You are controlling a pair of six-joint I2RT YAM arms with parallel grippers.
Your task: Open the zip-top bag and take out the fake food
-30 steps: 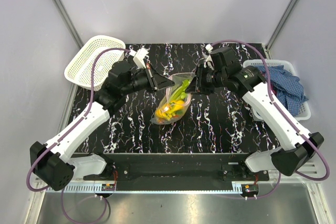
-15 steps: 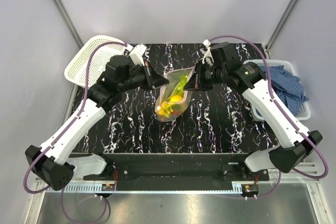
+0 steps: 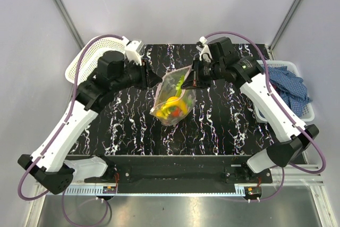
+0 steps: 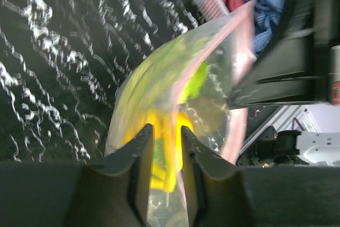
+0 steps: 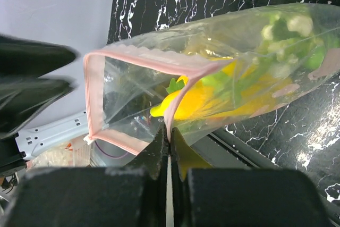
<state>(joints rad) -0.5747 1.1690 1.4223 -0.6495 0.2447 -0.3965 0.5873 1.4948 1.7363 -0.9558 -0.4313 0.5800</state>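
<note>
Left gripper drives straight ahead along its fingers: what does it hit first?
The zip-top bag: its film sits at the fingertips of the left gripper. The right gripper lies beyond, probably next; depth unclear.

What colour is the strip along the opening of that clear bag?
Pale pink; the zip strip on the zip-top bag shows best in the right wrist view.

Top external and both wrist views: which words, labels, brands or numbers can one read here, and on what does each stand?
None: no word, number or brand is readable in any view.
The zip-top bag: clear plastic, no print seen.
Small orange marks at the near edge: too small to read.
</note>
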